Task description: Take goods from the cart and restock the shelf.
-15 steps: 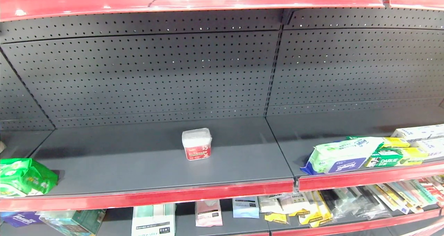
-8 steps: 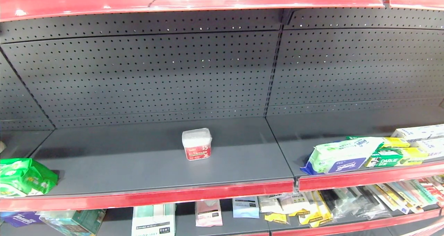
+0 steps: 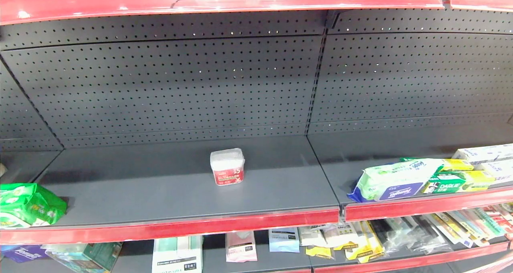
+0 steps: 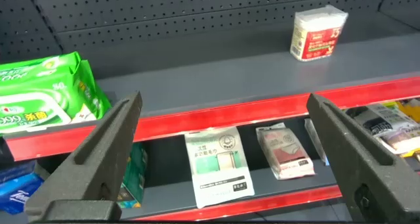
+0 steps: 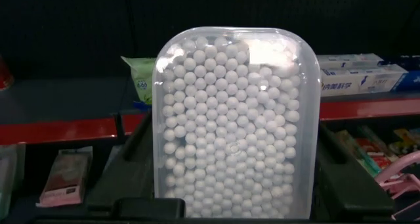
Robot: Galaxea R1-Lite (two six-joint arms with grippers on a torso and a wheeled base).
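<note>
**Left end effector** (image 4: 224, 102): found fully open. The dark padded fingers (image 4: 108, 145) are set wide apart, nothing is held between them, and they are directed at the front of the shelf.

**Right end effector** (image 5: 233, 142): found closed on the held swab box (image 5: 236, 112), a clear container with rounded corners packed with white swab tips. It is gripped at both sides.

**Shelf** (image 3: 160, 197): a grey deck with a red edge strip (image 3: 168, 227).
- One shelved swab box (image 3: 227, 166) is noted upright at centre frame in the head view, well apart from other stock. A red label with white print is carried on its lower half, and the upper half is clear.
- A green wipes pack (image 3: 28, 205) is recorded at the left edge of frame, at the shelf front.
- At lower right, a white-and-green wipes pack (image 3: 394, 179) with a blue label panel is seen touching green-and-yellow toothpaste cartons (image 3: 457, 180).
- Small packets (image 3: 240, 247) are noted on the tier below, along the bottom of frame.
</note>
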